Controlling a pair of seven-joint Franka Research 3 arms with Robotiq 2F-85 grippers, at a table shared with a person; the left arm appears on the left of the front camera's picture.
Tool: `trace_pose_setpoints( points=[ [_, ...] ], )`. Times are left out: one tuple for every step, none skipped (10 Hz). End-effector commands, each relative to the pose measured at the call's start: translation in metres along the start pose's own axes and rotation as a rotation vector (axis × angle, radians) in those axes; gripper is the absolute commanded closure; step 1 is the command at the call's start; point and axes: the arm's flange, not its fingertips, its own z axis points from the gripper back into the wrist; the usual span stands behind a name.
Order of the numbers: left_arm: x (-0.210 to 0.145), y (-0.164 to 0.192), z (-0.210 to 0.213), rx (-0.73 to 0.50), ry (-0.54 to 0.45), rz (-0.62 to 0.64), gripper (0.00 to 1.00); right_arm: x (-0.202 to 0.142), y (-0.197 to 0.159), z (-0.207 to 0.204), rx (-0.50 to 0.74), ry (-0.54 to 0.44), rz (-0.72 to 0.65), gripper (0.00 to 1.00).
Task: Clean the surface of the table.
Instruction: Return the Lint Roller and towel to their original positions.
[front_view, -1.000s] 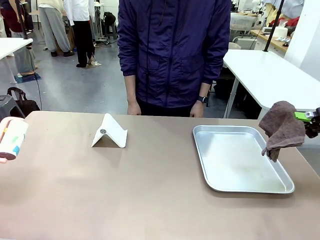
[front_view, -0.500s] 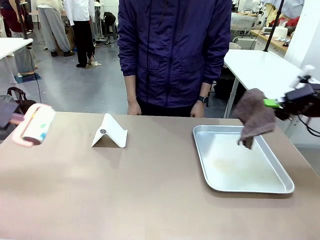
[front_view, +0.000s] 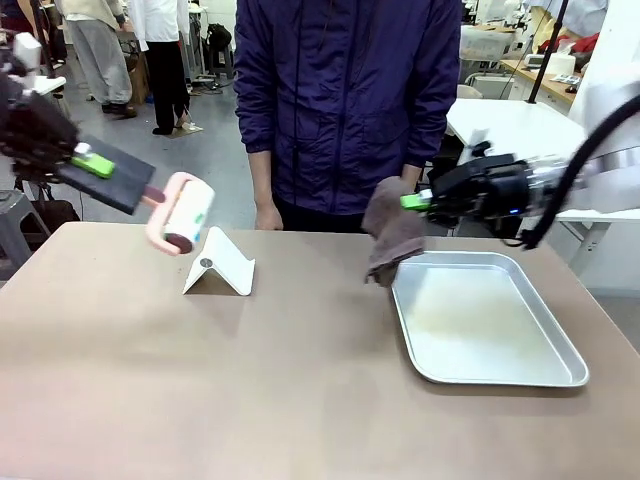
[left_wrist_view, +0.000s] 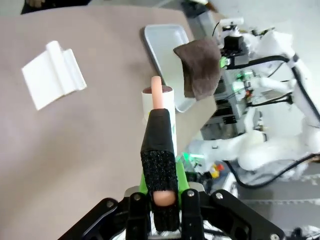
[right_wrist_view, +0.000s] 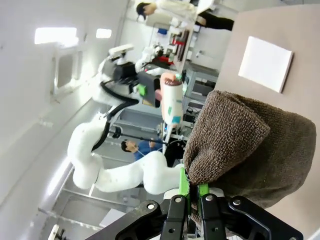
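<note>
Across the foreground, the table (front_view: 250, 380) spreads smooth, matte brown-taupe.

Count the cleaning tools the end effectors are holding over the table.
2. A lint roller held by the left end effector above the table's far left; a brown cloth hanging from the right end effector by the metal tray's far-left corner.
</note>
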Motion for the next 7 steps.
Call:
trace_pose_setpoints(
  points=[
    [0.027,0.0,-0.031,0.101,0.023,0.018,0.78,0.025,-0.026,-0.036,-0.006,-0.027,-0.104,0.93],
    [0.041,0.0,-0.051,0.16,-0.027,0.065,0.78,0.026,-0.042,-0.05,-0.015,-0.035,-0.135,0.93],
    [0.053,-0.001,-0.069,0.223,-0.103,0.13,0.78,0.023,-0.056,-0.06,-0.046,-0.023,-0.161,0.93],
    [0.066,0.001,-0.088,0.265,-0.133,0.186,0.78,0.016,-0.069,-0.067,-0.103,-0.025,-0.175,0.93],
    [0.073,0.003,-0.099,0.286,-0.104,0.208,0.78,0.012,-0.075,-0.068,-0.141,-0.03,-0.187,0.93],
    [0.081,0.005,-0.11,0.278,-0.062,0.223,0.78,0.01,-0.08,-0.068,-0.179,-0.028,-0.195,0.93],
    [0.085,0.007,-0.118,0.254,-0.005,0.223,0.78,0.01,-0.083,-0.065,-0.193,-0.032,-0.205,0.93]
  ],
)
